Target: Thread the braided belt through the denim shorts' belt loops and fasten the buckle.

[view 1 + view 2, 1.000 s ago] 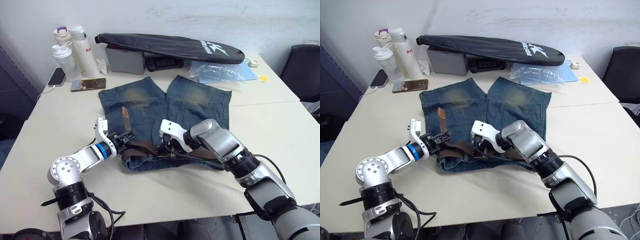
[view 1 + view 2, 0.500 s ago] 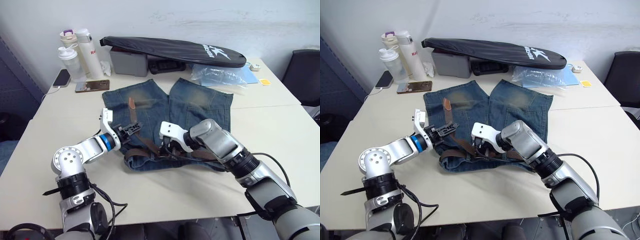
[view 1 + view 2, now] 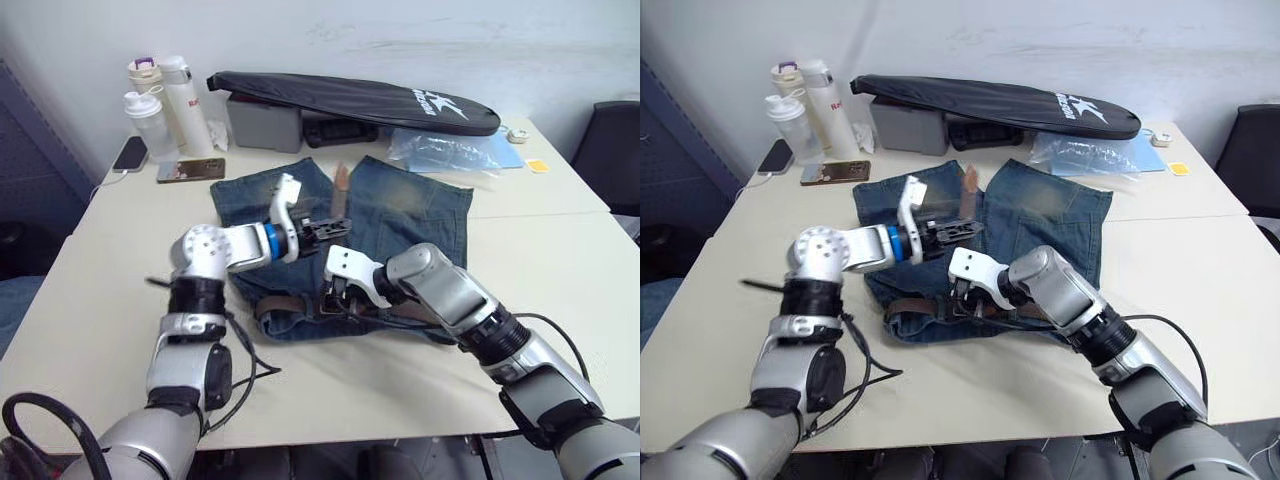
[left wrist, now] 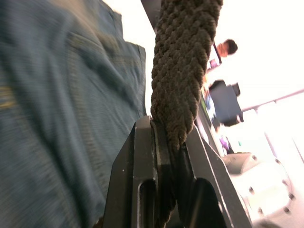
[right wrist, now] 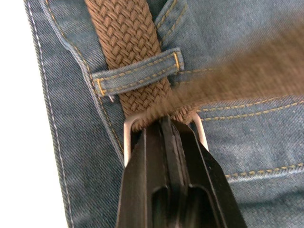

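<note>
The denim shorts lie flat mid-table, waistband toward me. The braided belt runs along the waistband and passes under one of the belt loops. My right gripper is at the waistband, shut on the silver buckle, whose frame shows on both sides of the fingers. My left gripper hovers over the shorts' middle, shut on the belt's free end, which sticks up from it. In the left wrist view the brown braid is pinched between the fingers.
A long black zipped bag lies on a grey box at the back. Bottles and two phones are at the back left, a plastic bag at the back right. A dark chair stands right of the table.
My left gripper has carried the belt's free end from the shorts' left side up and over to their middle. The right gripper has stayed on the buckle. The camera has shifted a little.
</note>
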